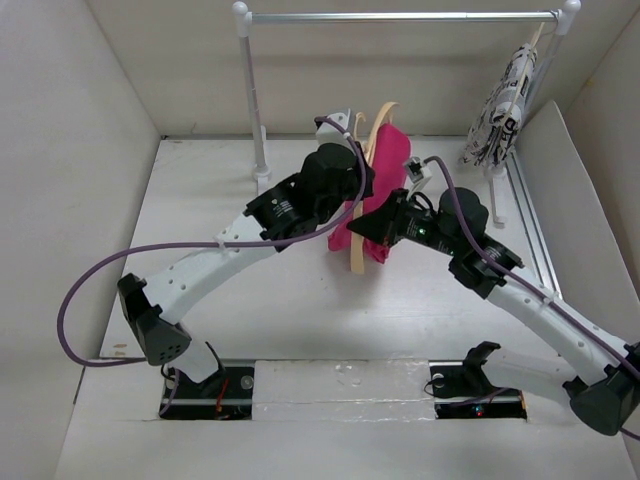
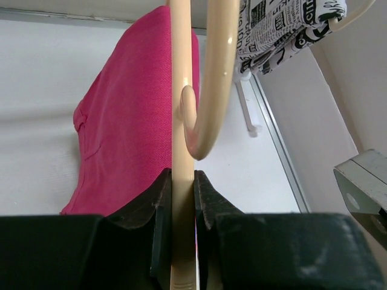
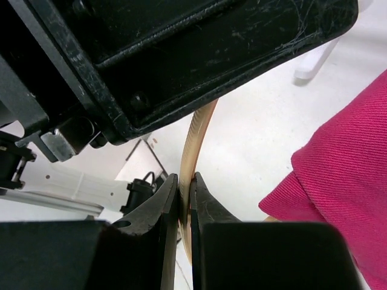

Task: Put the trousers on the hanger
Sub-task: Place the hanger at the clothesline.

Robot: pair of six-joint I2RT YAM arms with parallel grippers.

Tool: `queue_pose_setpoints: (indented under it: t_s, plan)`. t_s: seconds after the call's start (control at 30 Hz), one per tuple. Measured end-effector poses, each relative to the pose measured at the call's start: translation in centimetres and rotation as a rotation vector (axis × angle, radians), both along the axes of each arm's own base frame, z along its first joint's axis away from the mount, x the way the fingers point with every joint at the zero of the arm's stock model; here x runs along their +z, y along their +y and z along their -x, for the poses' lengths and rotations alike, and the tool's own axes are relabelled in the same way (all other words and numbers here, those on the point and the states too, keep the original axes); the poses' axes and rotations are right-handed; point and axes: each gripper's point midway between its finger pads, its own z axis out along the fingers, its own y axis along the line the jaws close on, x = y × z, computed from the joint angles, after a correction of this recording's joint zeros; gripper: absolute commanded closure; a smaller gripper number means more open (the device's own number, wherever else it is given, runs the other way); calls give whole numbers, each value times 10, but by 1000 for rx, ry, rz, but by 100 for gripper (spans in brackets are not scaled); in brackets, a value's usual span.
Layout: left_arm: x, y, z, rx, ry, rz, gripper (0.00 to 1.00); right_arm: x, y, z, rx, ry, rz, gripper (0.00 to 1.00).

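The tan wooden hanger (image 1: 357,250) is held up off the table, tilted, between both arms. Magenta-pink trousers (image 1: 388,150) are draped over it and hang down one side. My left gripper (image 1: 360,185) is shut on the hanger's bar (image 2: 182,121), just below the curved hook (image 2: 214,78), with the trousers (image 2: 127,121) to its left. My right gripper (image 1: 362,232) is shut on a thin curved stretch of the hanger (image 3: 196,139). In that view the trousers (image 3: 344,163) lie to the right, apart from the fingers (image 3: 208,202).
A white metal rail (image 1: 400,17) on posts (image 1: 250,90) spans the back. A black-and-white patterned garment (image 1: 505,100) hangs at the rail's right end, also seen from the left wrist (image 2: 284,27). White walls enclose the table. The left arm's black body (image 3: 181,54) looms close above my right gripper.
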Motion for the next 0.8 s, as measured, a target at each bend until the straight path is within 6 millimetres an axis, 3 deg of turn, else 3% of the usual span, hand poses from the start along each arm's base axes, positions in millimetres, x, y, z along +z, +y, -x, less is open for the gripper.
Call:
queue_pose_setpoints:
  t_s: [0.03,0.07,0.1,0.23,0.27,0.37,0.47,0.63,0.73,0.8]
  plan:
    - [2,1,0,-4,-1,-1,84,2,1,-1,2,-2,-10,100]
    - [5,2,-1,-7,-1,2,57,5,2,-2,4,-6,-21,100]
    - [10,1,-1,-15,-8,14,47,8,2,-3,6,-11,-32,100]
    - [46,-5,0,-50,-63,109,30,13,0,-16,10,5,-53,100]
    - [51,-3,0,-52,-69,120,19,18,-1,-20,12,8,-62,100]
    - [81,6,-1,-56,-111,169,15,27,-5,-35,8,6,-72,100]
    - [120,20,11,-68,-172,237,14,38,-13,-56,-9,6,-83,100]
    - [179,71,47,-58,-274,351,15,61,-39,-85,-48,-11,-110,100]
    - [185,110,71,-29,-309,400,15,81,-63,-103,-83,-32,-142,100]
    - [167,127,80,-6,-292,396,16,95,-80,-118,-112,-53,-160,100]
